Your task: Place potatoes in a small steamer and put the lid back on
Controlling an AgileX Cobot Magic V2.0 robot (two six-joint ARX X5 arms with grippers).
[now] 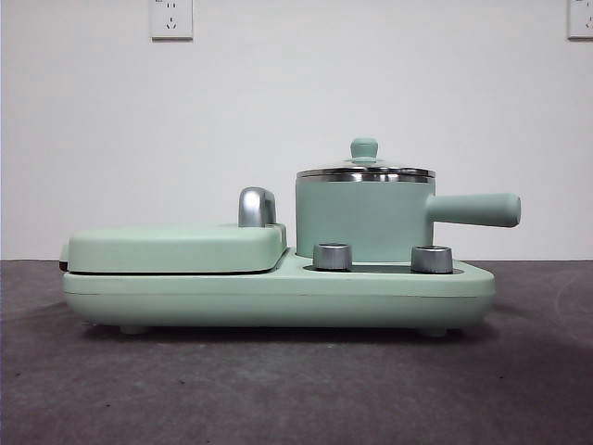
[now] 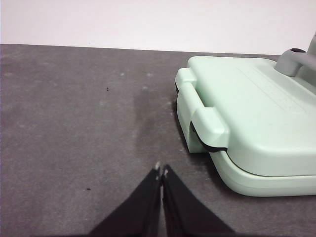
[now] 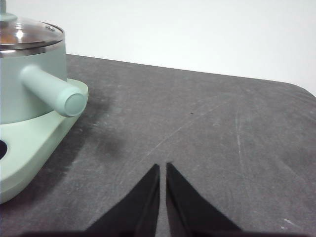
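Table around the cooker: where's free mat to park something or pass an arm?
Bare dark mat off the griddle cover end, near the left gripper. Bare mat too beyond the steamer handle, by the right gripper, and in front of the base. The base top is crowded.

A bare test bench rather than a home kitchen — a dark grey felt-like tabletop (image 1: 296,389) against a plain white wall (image 1: 371,74) with two white sockets (image 1: 171,19), holding one mint-green cooking appliance (image 1: 278,287).
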